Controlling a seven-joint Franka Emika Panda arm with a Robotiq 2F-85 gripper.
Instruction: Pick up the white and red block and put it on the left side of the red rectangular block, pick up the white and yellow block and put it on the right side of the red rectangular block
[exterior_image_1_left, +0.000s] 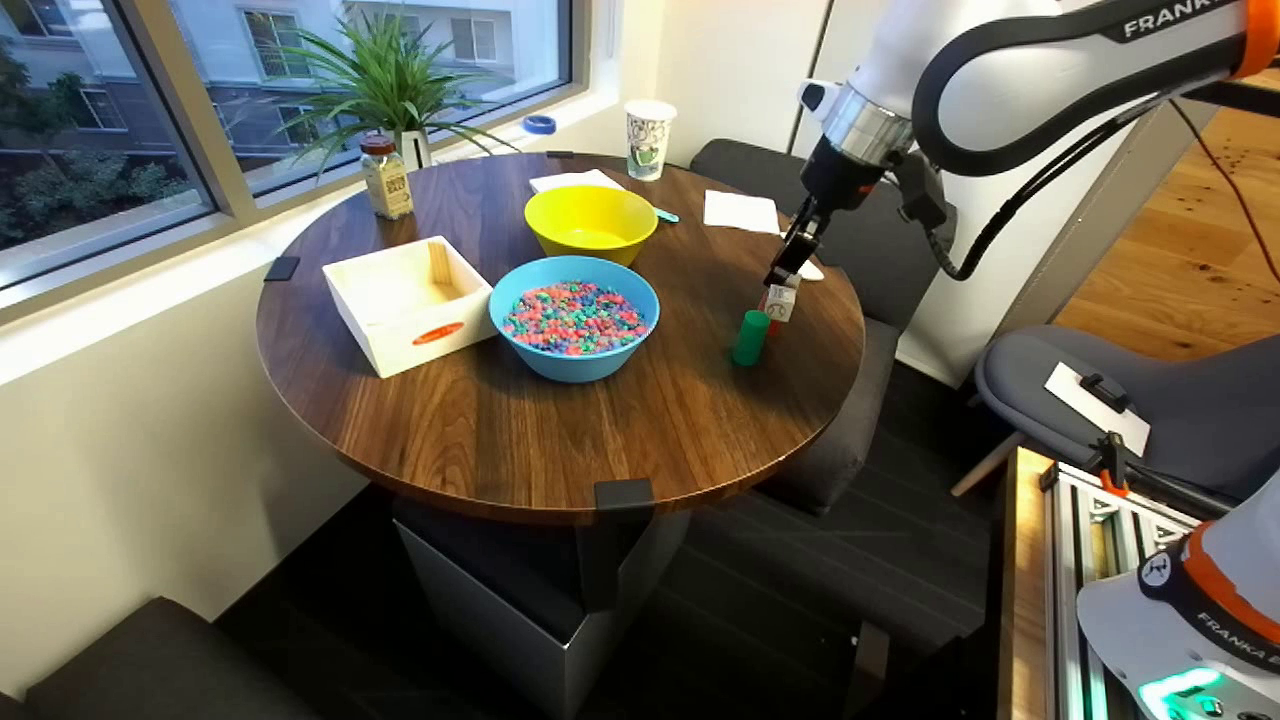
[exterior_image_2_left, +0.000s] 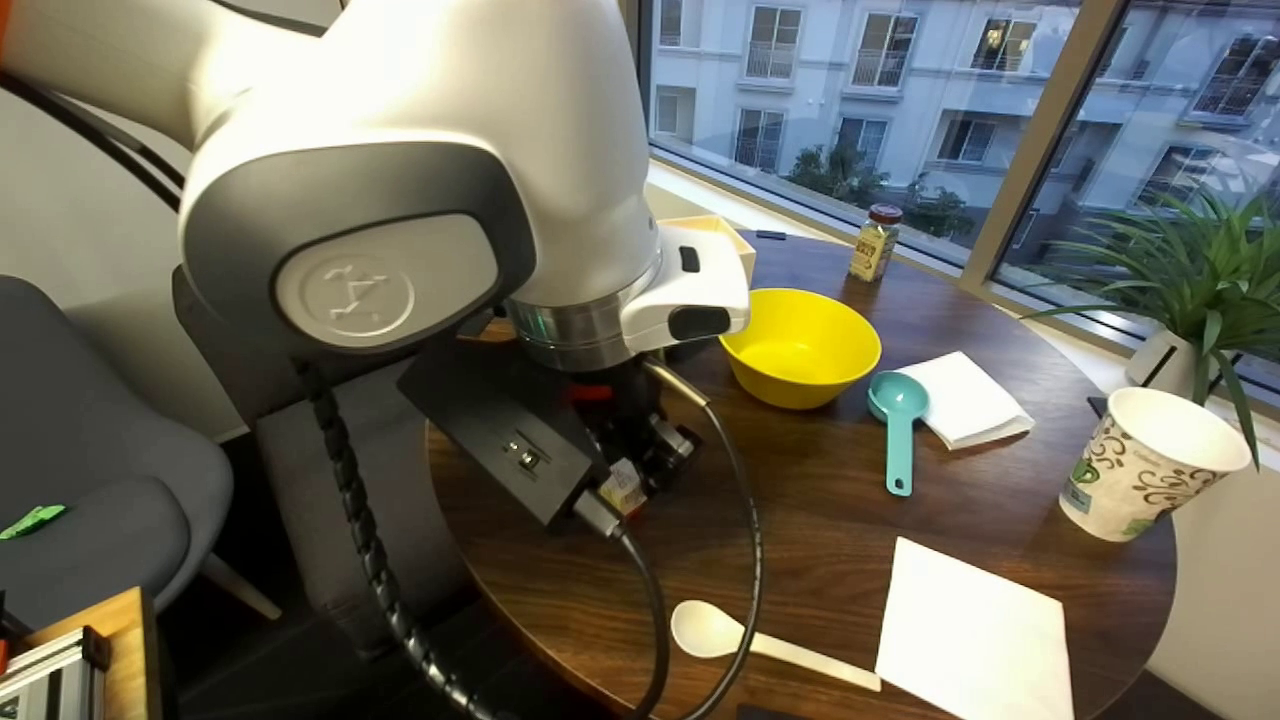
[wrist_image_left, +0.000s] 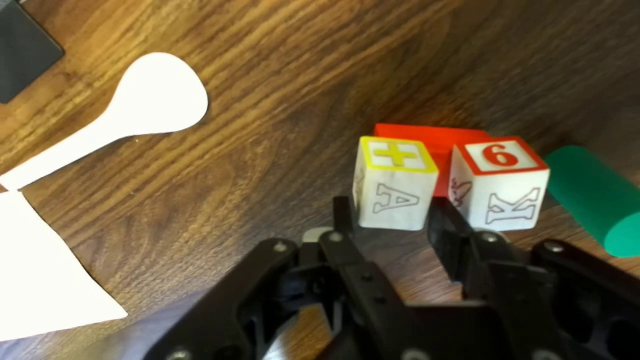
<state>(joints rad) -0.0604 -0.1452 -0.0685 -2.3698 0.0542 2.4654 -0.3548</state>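
Right of centre in the wrist view, the gripper (wrist_image_left: 391, 215) straddles the white and yellow alphabet cube (wrist_image_left: 395, 185), fingertips close on both sides; whether they actually pinch it, I can't tell! The white and red alphabet cube (wrist_image_left: 500, 186) stands just right, the red rectangular block (wrist_image_left: 442, 150) peeking out between. I'd call both light, rigid, perhaps slick: grip opposite side faces squarely. Below, a smooth-looking wood-grain round table (exterior_image_1_left: 560, 430); window (exterior_image_1_left: 80, 90) upper left in an exterior view.
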